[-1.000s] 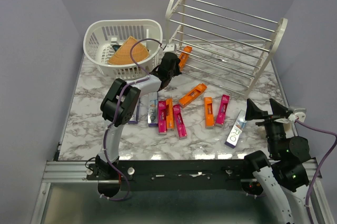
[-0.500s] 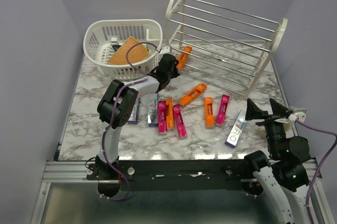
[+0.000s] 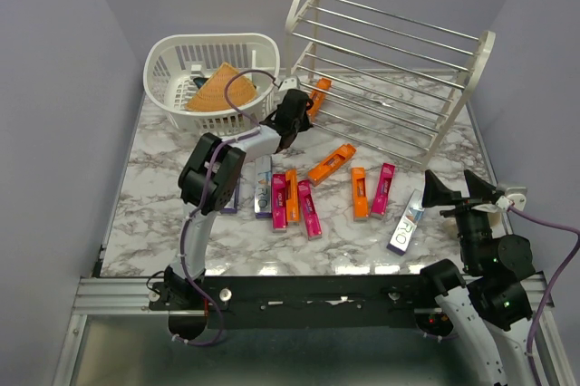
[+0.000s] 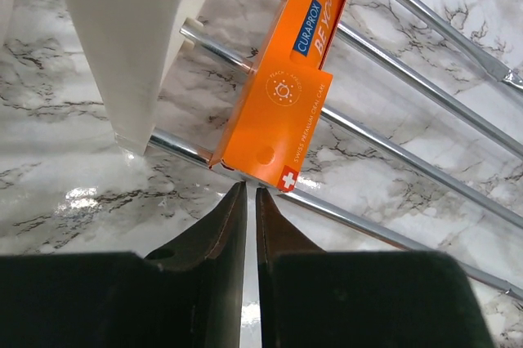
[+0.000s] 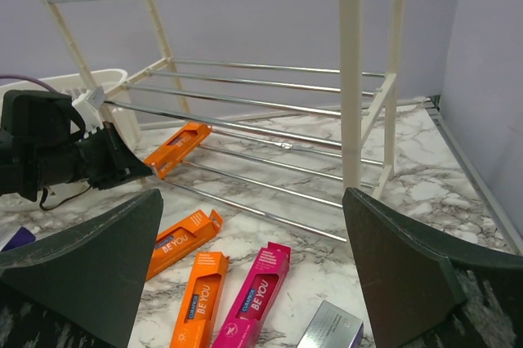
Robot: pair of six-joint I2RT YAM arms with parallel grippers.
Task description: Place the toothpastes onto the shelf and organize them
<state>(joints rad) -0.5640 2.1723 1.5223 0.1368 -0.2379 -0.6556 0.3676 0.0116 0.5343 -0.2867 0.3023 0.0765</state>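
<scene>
An orange toothpaste carton (image 3: pixel 316 94) lies slanted on the lowest rods of the cream-white shelf (image 3: pixel 390 69), at its left end. My left gripper (image 3: pixel 294 114) is shut and empty, its tips (image 4: pixel 245 189) at the near end of that carton (image 4: pixel 286 95), beside the shelf's end frame (image 4: pixel 122 29). My right gripper (image 3: pixel 462 188) is open and empty near the table's right edge. Other cartons lie on the marble: orange (image 3: pixel 331 164), orange (image 3: pixel 360 192), pink (image 3: pixel 382 189), silver (image 3: pixel 407 222), and a cluster of pink (image 3: pixel 279 201), orange (image 3: pixel 292 196), pink (image 3: pixel 310 208), silver (image 3: pixel 263 187).
A white slotted basket (image 3: pixel 172 87) holding a tan woven cone (image 3: pixel 222 89) stands at the back left, next to the shelf. The left arm's cable loops over the basket's rim. Walls close in on both sides.
My left gripper drew back slightly to the left, then moved forward again to the orange carton's end; the carton shifted a little on the rods. The right arm has not moved.
</scene>
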